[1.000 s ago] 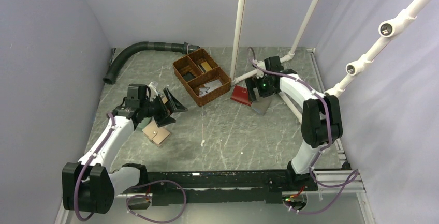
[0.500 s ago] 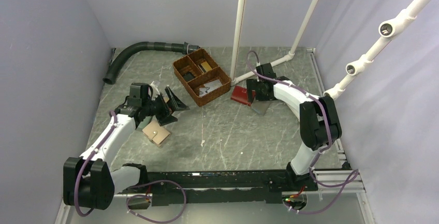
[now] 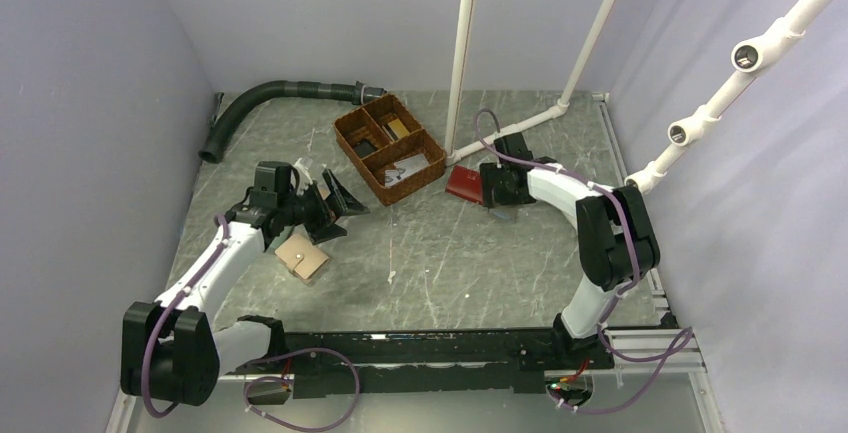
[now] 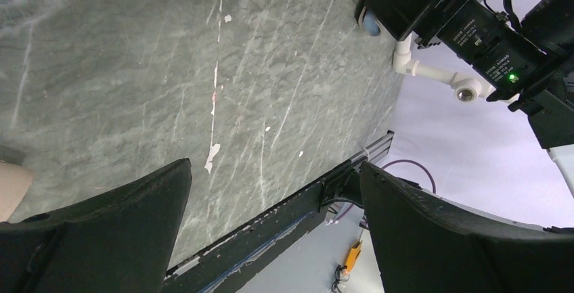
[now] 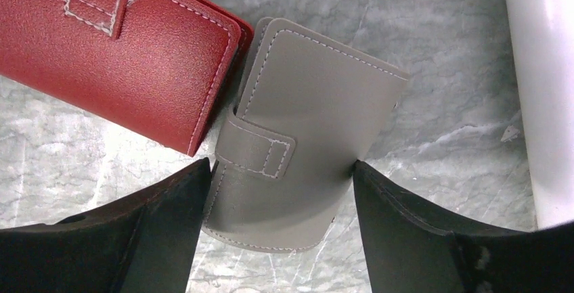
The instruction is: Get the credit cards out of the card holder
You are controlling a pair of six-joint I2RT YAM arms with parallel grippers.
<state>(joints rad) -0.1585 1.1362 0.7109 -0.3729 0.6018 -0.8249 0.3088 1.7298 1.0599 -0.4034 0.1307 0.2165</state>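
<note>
Right pincer [image 5: 281,171] wide apart, straddling closed card holder [image 5: 318,103], tips at its side edges, no firm hold evident. It lies flat on counter [image 5: 440,70], against red wallet [image 5: 115,56]. Likely light, soft, slick; pinch across side edges.

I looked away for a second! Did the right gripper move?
Yes. The right gripper moved down the top view slightly.

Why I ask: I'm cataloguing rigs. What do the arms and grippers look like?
The left arm and right arm have white shells, black joints and a purple cable alongside each. The left gripper and right gripper are black, with broad wedge-shaped fingers. The right wrist's black module bears white lettering and a green light.
</note>
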